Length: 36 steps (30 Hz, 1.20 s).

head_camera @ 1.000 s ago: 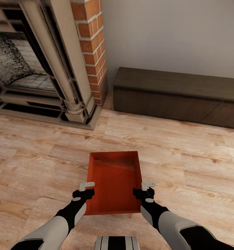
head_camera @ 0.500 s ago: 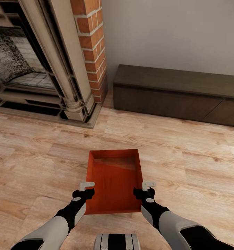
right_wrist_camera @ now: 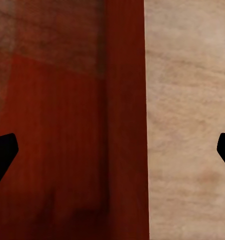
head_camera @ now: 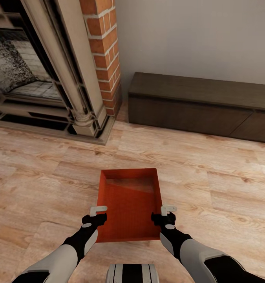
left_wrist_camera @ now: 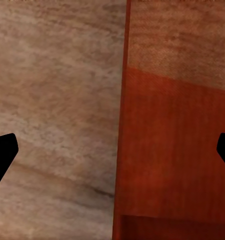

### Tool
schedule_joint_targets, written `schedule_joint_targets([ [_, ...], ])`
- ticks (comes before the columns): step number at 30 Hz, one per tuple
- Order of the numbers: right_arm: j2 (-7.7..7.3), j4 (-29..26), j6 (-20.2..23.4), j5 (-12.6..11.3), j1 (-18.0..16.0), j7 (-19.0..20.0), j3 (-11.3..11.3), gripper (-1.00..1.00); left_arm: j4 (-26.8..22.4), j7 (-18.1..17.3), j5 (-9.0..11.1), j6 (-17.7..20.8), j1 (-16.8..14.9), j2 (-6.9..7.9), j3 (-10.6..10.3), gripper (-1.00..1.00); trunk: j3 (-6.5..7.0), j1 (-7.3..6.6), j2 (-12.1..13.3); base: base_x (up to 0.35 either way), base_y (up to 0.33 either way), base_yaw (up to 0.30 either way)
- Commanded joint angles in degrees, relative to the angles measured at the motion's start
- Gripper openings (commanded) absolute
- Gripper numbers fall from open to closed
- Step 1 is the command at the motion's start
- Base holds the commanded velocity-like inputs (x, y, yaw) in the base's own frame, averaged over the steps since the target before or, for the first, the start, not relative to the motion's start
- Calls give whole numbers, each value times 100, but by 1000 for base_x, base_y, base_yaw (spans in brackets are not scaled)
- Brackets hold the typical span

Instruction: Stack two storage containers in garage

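The left gripper [head_camera: 97, 214] is set at the left long wall of the orange-red rectangular open-top plastic storage container [head_camera: 129, 204], and the right gripper [head_camera: 165, 213] at its right long wall. In the left wrist view the two dark fingertips [left_wrist_camera: 3, 152] are seen spread wide, one over the floor and the other over the container's [left_wrist_camera: 175, 150] ribbed inside, so the wall is straddled; contact with it cannot be told. The same is seen in the right wrist view, where the container's wall [right_wrist_camera: 123, 120] runs between the parted fingertips [right_wrist_camera: 2, 155]. Whether the container is gripped or merely bracketed cannot be told.

The container is seen just ahead of the robot's trunk, long axis pointing away, over the light wood-plank floor [head_camera: 211, 173] (whether it rests on the planks or is lifted cannot be told). Beyond the container and to its left stands the ornate pale stone fireplace [head_camera: 46, 78] with the red brick chimney [head_camera: 105, 51] at its side. Beyond the container and to its right, a long dark low wooden bench [head_camera: 199, 106] is set against the plain grey wall [head_camera: 195, 35].
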Motion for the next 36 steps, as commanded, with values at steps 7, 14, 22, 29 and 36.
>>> schedule_joint_targets([
  [7,-127,7,-14,0,-3,-34,45,100,12,5,-15,-31,-3,-4,33,100,-3,-1,-1,0,0,0],
  [14,-164,7,-15,0,-3,-30,45,100,14,5,-14,-31,-3,-4,33,100,-3,-1,-1,0,0,0],
  [22,-162,5,-15,-2,-3,-26,39,100,13,5,-16,-31,-3,-4,33,100,-3,-1,-1,0,0,0],
  [29,-111,-2,-15,-8,-3,-27,14,100,11,5,-14,-31,-3,5,33,100,-3,-1,-1,0,0,0],
  [36,-82,-2,-15,-17,-3,-26,8,100,9,5,-16,-31,-3,21,33,100,-3,-1,-1,0,0,0],
])
